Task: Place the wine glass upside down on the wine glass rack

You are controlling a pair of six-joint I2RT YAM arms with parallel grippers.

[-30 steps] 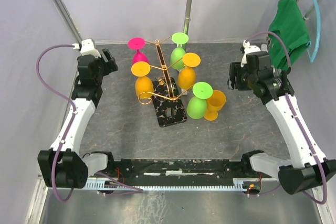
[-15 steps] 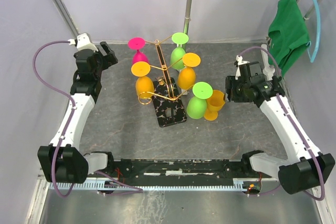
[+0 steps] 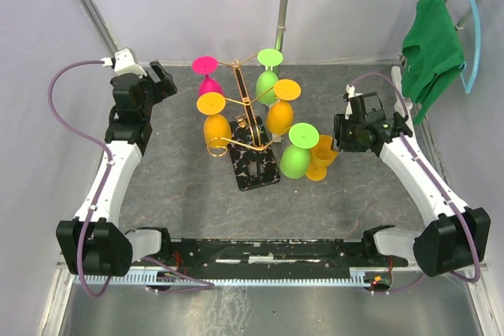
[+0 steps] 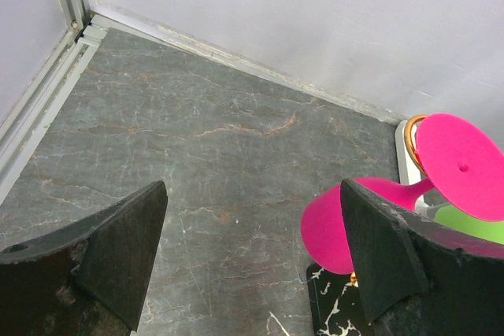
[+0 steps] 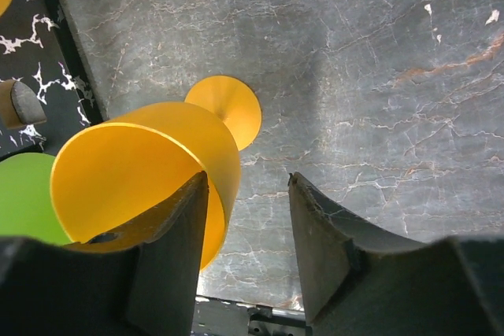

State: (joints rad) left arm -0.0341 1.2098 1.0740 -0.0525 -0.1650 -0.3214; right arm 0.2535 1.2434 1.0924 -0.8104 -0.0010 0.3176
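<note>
While the left claw (image 4: pixel 252 218) stands spread and empty at far left, near a pink glass (image 4: pixel 339 230), the wine glass rack (image 3: pixel 256 171) carries five glasses foot-up. Task judged unfinished: the yellow wine glass (image 5: pixel 134 171) stands upright on the surface (image 5: pixel 378 76), right of the rack. The right claw (image 5: pixel 248 186) is apart, one finger over the bowl's mouth and one outside, not clamped. Obstruction: a hung green glass (image 3: pixel 297 161) just beside it. A green garment (image 3: pixel 431 45) hangs far right.
</note>
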